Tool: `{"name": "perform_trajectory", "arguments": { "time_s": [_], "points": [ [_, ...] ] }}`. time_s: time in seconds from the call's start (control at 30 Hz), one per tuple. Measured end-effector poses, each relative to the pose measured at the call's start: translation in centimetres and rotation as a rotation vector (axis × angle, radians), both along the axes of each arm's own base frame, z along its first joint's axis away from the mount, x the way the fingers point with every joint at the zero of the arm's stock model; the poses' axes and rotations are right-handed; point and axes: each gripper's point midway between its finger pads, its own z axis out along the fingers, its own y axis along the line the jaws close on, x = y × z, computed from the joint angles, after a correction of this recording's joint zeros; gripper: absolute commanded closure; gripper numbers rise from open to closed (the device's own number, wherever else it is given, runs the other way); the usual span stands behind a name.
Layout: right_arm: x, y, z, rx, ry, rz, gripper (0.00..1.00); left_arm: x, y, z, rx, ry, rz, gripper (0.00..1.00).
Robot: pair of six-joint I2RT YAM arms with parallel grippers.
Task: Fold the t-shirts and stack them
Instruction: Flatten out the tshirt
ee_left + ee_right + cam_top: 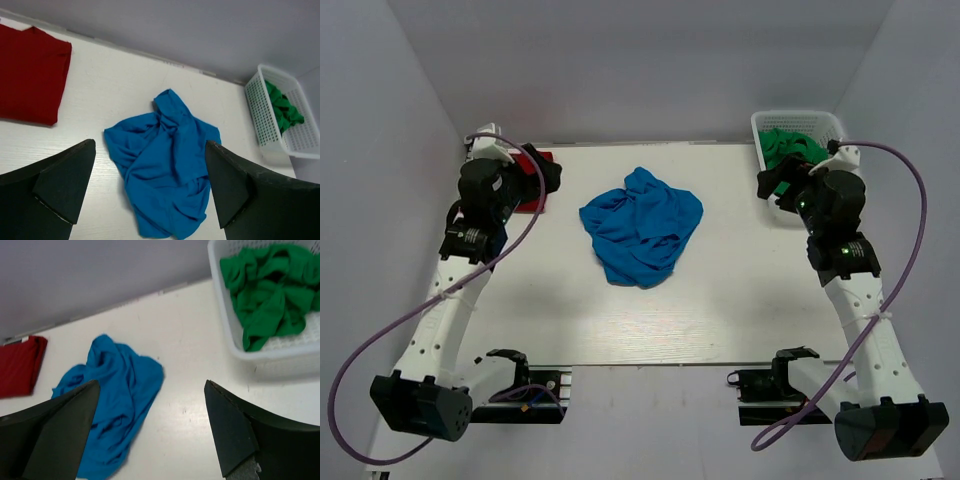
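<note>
- You've got the blue t-shirt (640,238) crumpled in a heap.
- Dark red t-shirt (30,75) lies flat well left of it (folded, looks like).
- Left gripper (150,185) and right gripper (150,432) flank it, both spread wide, empty.

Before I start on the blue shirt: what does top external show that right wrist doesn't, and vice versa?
Only top external: the left arm and right arm with their bases, and the near edge of the table. Only right wrist: the right tool open and empty, and a close look at the green cloth. Both: the crumpled blue t-shirt mid-table, the dark red t-shirt far left, the white basket far right.
</note>
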Motion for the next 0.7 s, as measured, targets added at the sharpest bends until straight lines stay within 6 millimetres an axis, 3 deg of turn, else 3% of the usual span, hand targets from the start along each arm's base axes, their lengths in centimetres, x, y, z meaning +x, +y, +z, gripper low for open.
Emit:
{"name": "perform_trajectory", "arguments": {
  "time_s": [0.1, 0.23, 0.37, 0.47, 0.6, 0.7],
  "points": [
    [-0.5, 0.5, -1.9, 0.005, 0.068, 0.029, 0.1, 1.0, -1.2, -1.9, 0.016, 0.082, -0.057, 0.12],
    [-0.8, 1.2, -3.9, -0.014, 0.104, 0.08, 0.1, 3.7, -4.9, -4.5, 0.004, 0.18, -0.22, 0.14],
    [-0.4, 1.9, -6.5, -0.033, 0.162, 0.128, 0.1, 5.3, -9.6, -11.4, 0.001, 0.357, -0.36, 0.14],
    [0.7, 2.8, -8.4, -0.042, 0.221, 0.176, 0.1, 5.4, -13.7, -16.3, 0.026, 0.497, -0.451, 0.14],
    [3.0, 4.1, -11.0, -0.039, 0.315, 0.243, 0.1, 6.2, -19.3, -19.9, 0.076, 0.575, -0.55, 0.16],
    [4.5, 5.0, -13.3, -0.023, 0.375, 0.282, 0.1, 6.1, -21.8, -21.9, 0.127, 0.621, -0.578, 0.18]
  ]
}}
